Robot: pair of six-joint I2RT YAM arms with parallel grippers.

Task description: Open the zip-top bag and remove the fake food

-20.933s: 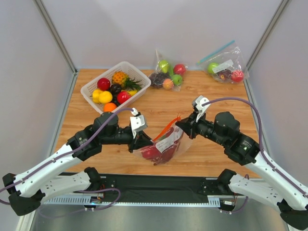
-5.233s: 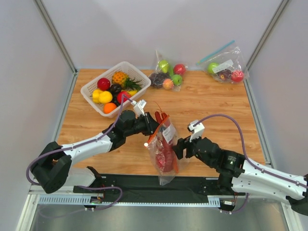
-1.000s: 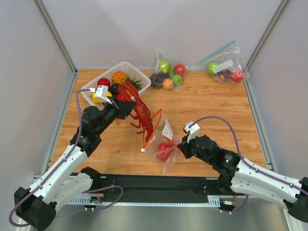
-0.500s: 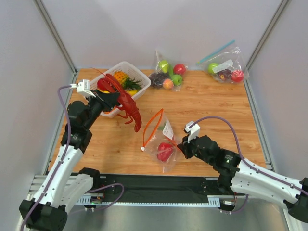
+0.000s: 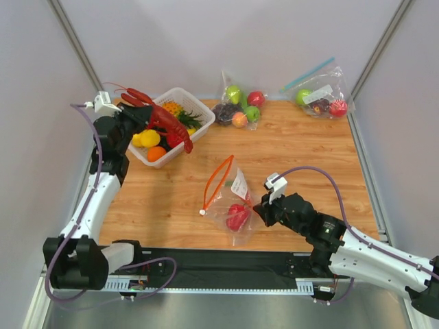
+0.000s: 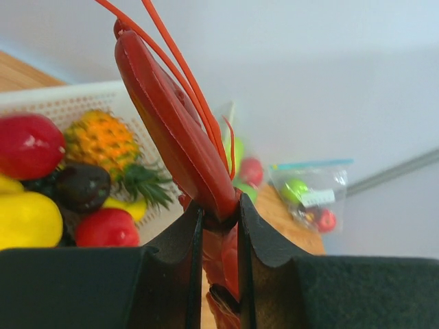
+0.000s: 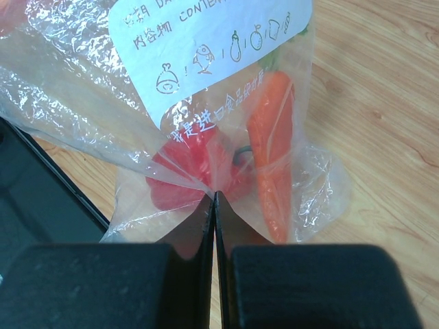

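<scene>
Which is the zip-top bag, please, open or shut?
The zip-top bag is open: its zip strip gapes in a loop, the lobster is out, in the left gripper; the carrot is inside.

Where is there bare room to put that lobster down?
Bare wood runs across the middle, between the zip-top bag and, at the back, the grape bag and the blue-zip bag, and along the near left below the basket. The basket is crowded; the right gripper, shut on the bag, takes the near right.
</scene>
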